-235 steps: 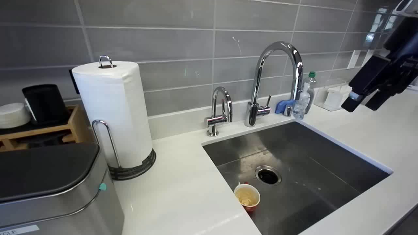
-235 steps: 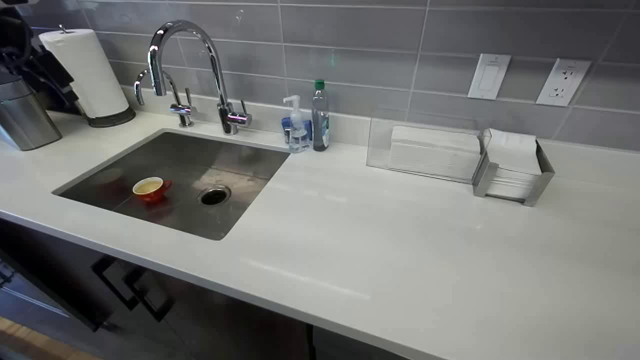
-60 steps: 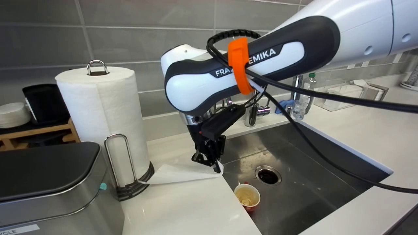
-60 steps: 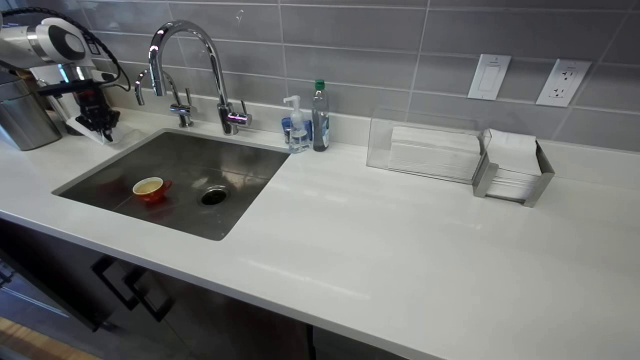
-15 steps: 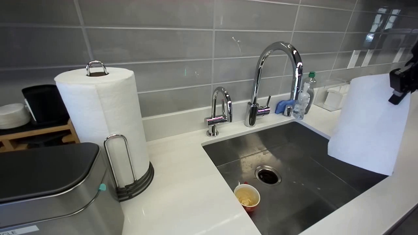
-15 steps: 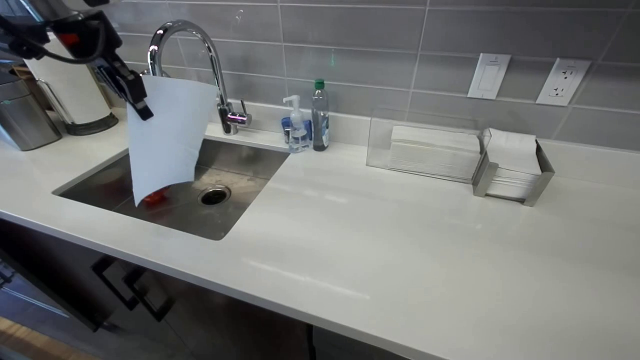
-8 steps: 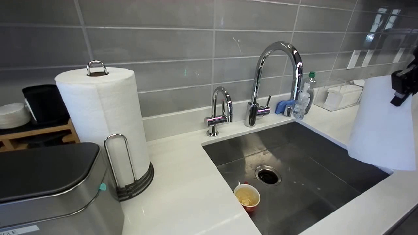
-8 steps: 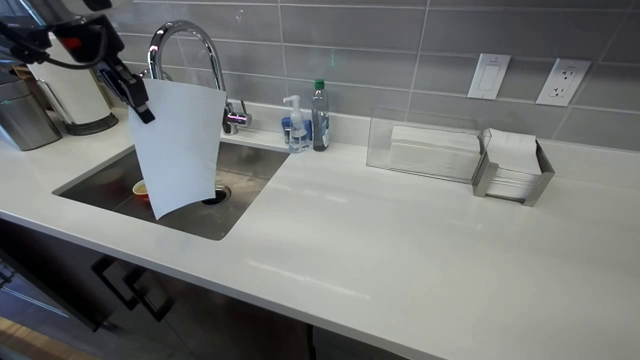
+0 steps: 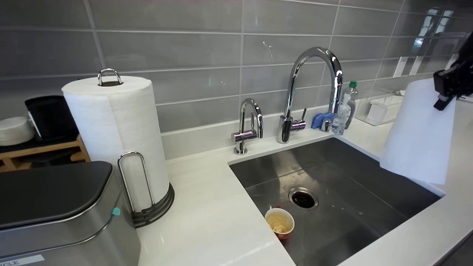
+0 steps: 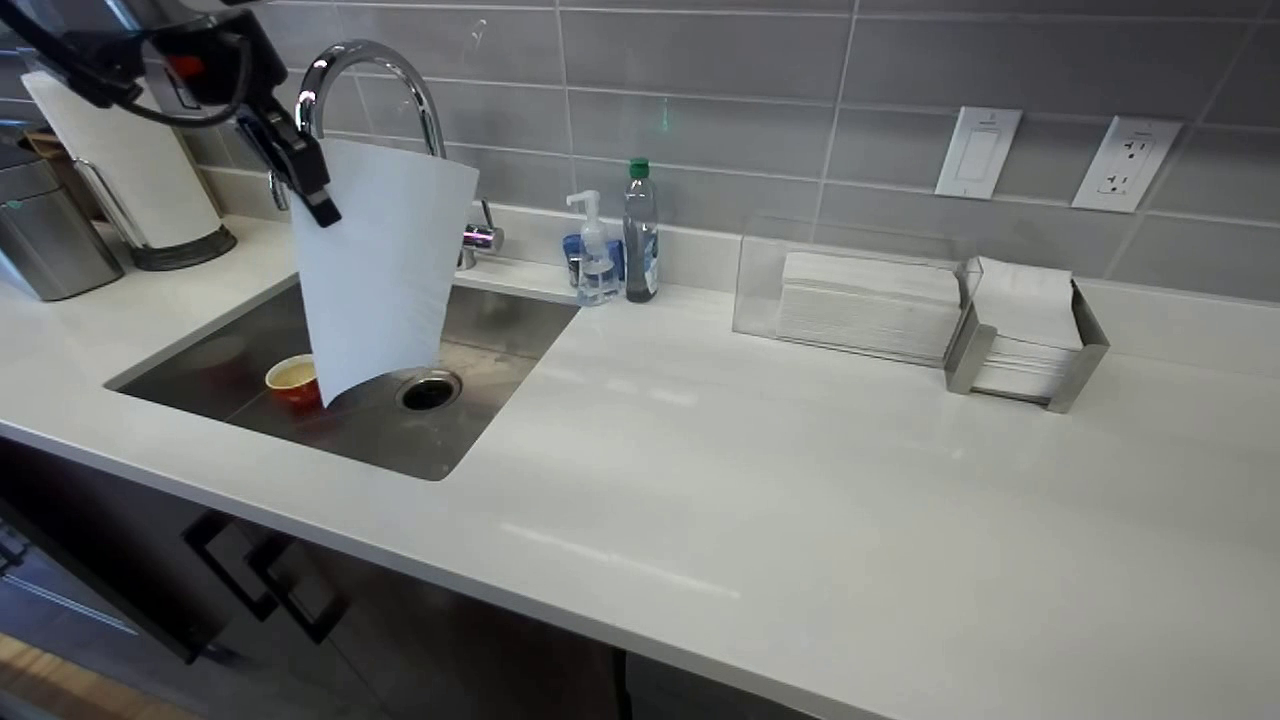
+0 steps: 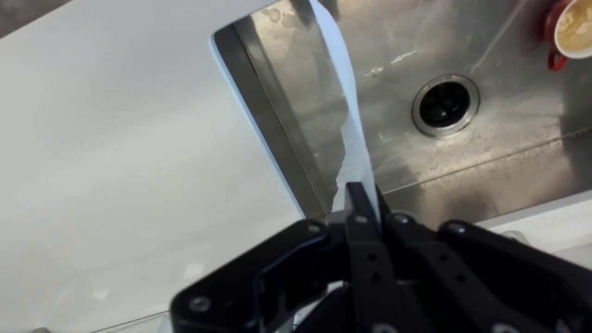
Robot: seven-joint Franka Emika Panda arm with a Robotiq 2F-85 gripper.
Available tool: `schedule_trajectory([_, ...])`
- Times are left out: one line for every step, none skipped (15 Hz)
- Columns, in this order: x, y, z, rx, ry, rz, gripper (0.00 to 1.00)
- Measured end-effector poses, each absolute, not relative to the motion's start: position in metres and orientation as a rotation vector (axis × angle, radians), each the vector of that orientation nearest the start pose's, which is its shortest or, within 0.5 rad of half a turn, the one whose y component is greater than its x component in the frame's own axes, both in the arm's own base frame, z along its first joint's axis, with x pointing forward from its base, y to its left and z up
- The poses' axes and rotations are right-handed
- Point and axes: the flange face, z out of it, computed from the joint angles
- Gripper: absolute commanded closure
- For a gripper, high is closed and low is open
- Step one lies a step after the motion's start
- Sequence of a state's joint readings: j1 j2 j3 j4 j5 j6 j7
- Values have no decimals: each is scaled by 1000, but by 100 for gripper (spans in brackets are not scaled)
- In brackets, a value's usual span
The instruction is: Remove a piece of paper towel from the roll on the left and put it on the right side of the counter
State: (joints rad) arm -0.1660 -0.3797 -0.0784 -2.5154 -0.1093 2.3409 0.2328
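While the bin and the roll stand near each other at the left end of the counter, the action's further along, over the sink. There's a cup in the sink, and the gripper hangs above, clamped on the sheet high up near one side edge. The sheet's off the roll and in the air over the sink, so tearing looks done to me, placing isn't. Thing that matters next: it dangles below the gripper in both exterior views, slightly curled, long way up and down, lower edge loose. The wrist view gets it nearly edge-on, with the sink's right end (right along the counter, I mean) near it. Past that come the bottles at the back, then the right stretch of counter with what look like napkins behind it. So imo the move is right, past the sink, then down. Since the long axis is upright and the spot is flat, the lower edge will probably touch first, and going straight down could crumple it. I'd try easing it right while lowering so it lays out.
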Motion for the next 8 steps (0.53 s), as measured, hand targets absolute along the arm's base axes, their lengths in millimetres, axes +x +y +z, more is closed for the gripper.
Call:
schedule_trajectory([433, -119, 437, -3079, 695, -331, 100])
schedule_trajectory([443, -131, 440, -3038, 751, -333, 100])
schedule_trajectory([454, -144, 441, -2992, 803, -336, 100])
schedule_trajectory([464, -157, 440, -2941, 851, -342, 100])
schedule_trajectory([474, -170, 438, -2887, 901, -357, 100])
schedule_trajectory([484, -183, 435, -2832, 950, -382, 100])
schedule_trajectory([492, -195, 430, -2772, 1004, -412, 100])
schedule_trajectory([499, -208, 426, -2710, 1057, -443, 100])
